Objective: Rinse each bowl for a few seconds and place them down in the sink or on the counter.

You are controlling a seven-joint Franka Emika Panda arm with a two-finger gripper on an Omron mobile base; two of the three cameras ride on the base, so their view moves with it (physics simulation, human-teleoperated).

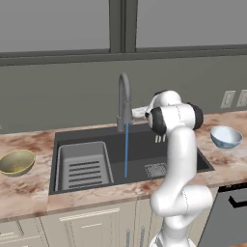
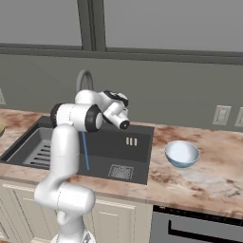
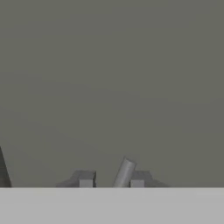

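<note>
Blue water runs from the faucet [image 1: 124, 99] into the dark sink [image 1: 135, 144] in the left base view; the olive-gold bowl [image 1: 17, 161] sits on the counter [image 1: 29, 193] far left, the pale blue bowl [image 1: 226, 136] far right. From the right base view, the pale blue bowl [image 2: 182, 153] lies beside the basin, right of and below the gripper [image 2: 124, 124], the nearer one. In the hand view, the fingertips [image 3: 85, 180] stand slightly apart; a grey rod [image 3: 124, 173], perhaps the faucet handle, rises between them, whether pinched I cannot tell.
</note>
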